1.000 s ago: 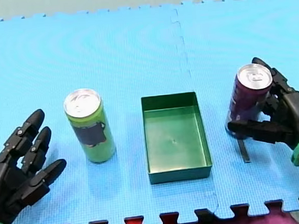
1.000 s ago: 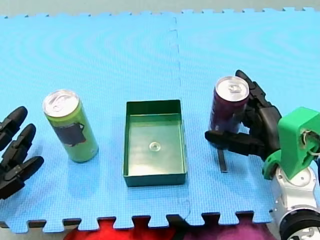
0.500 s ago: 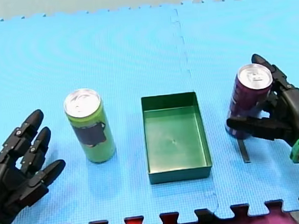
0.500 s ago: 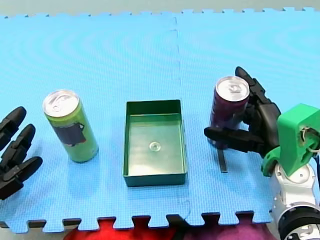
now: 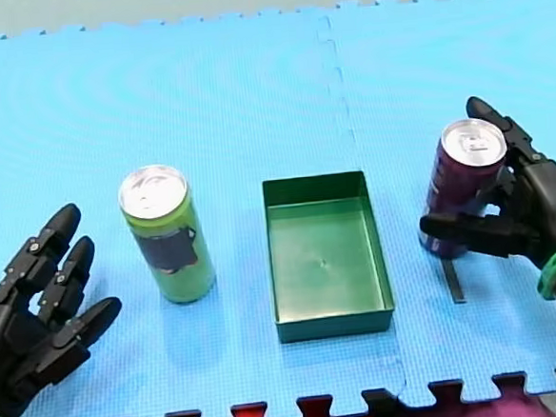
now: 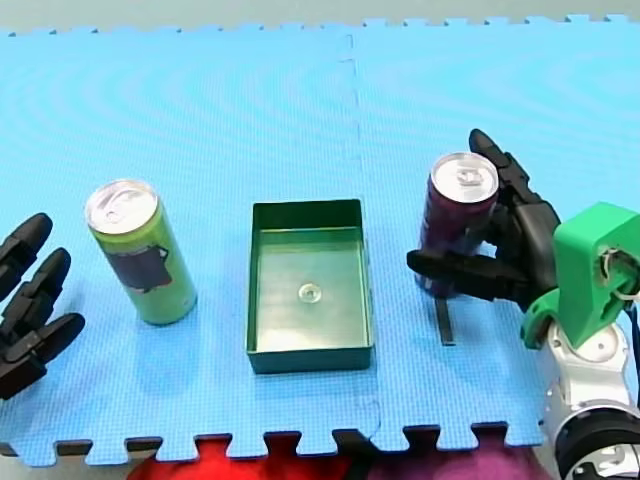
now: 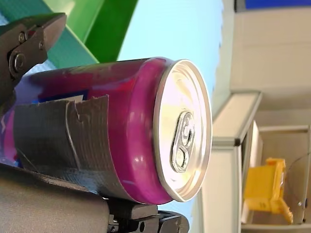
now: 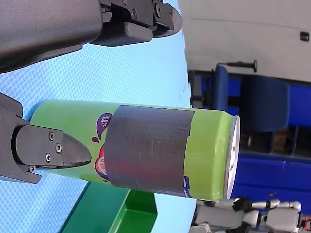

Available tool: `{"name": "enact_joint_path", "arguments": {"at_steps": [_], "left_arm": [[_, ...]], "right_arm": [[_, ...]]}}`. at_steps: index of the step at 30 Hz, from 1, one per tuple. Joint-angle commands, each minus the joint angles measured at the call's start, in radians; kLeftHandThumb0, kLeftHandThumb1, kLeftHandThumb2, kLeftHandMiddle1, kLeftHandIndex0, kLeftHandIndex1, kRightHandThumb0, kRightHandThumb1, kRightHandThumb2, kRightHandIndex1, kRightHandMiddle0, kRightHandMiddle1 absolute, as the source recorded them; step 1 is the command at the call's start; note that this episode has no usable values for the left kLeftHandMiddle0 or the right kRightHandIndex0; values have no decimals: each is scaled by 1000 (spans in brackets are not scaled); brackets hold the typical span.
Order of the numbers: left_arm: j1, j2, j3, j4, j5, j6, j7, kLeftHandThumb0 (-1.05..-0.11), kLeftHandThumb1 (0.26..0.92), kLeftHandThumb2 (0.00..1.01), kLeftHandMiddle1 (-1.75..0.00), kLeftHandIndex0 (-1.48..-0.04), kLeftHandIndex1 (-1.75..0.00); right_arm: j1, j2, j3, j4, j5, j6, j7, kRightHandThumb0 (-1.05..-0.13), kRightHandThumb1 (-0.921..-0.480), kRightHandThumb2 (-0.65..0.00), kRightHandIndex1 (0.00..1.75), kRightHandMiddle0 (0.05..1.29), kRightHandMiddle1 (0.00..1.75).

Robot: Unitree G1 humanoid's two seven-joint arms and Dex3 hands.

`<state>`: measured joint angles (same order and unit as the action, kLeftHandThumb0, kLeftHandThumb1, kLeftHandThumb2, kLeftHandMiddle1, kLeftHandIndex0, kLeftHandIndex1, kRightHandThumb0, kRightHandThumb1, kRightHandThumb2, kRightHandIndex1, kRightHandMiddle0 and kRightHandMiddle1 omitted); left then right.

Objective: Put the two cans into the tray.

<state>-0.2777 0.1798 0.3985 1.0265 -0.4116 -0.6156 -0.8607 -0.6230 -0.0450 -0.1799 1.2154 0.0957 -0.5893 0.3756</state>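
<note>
In the first head view the right hand [image 5: 522, 215] is holding its open fingers around the purple can [image 5: 463, 191] at the right of the tray [image 5: 324, 182]. The thumb is crossing low on the near side and the other fingers are reaching behind. The thumb is hiding the can's foot, so I cannot tell whether it is touching the surface [image 5: 203, 90]. The green can [image 5: 168, 237] is standing left of the tray. The left hand [image 5: 37, 316], holding nothing, is hanging at the near left corner.

In the second head view a dark strip [image 6: 445, 322] is lying just near of the purple can; I cannot make out what it is.

In the first wrist view the right hand is open around the tape patch [image 7: 58, 136]. A tall can held this low is likely to be tipping, slipping, or clipping the tray wall on the way over.

In the second wrist view black fingers [image 8: 43, 150] are framing the green can, and one is covering its foot.
</note>
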Motion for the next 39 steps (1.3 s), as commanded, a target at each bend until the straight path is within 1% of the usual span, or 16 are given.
{"name": "enact_joint_path", "arguments": {"at_steps": [1,7,12,23,29,39], "left_arm": [[3,5,2,-5,-5,4,1,-1048,921,189,0,-174,-2],[8,5,2,-14,-6,12,5,-1048,921,185,0,-175,-2],[14,4,1,-26,-6,18,12,-1048,921,181,-1,-175,-1],[29,2,-2,-56,-10,29,19,-1048,921,183,-2,-178,-2],[32,1,-2,-62,-12,33,19,-1048,921,185,-2,-179,-2],[39,0,-4,-78,-13,43,29,-1048,921,192,-2,-178,-1]], "right_arm": [[-7,-3,0,0,0,5,-3,-596,-582,-1,1,116,0],[-16,-1,2,5,-4,9,-11,-598,-583,-1,1,117,1],[-21,0,1,8,-3,12,-11,-597,-585,-1,1,118,1],[-25,2,1,16,-5,19,-16,-588,-585,0,0,121,2],[-30,0,2,22,-9,25,-22,-589,-586,0,0,124,2],[-33,2,3,24,-14,26,-29,-591,-586,0,0,130,2]]}}
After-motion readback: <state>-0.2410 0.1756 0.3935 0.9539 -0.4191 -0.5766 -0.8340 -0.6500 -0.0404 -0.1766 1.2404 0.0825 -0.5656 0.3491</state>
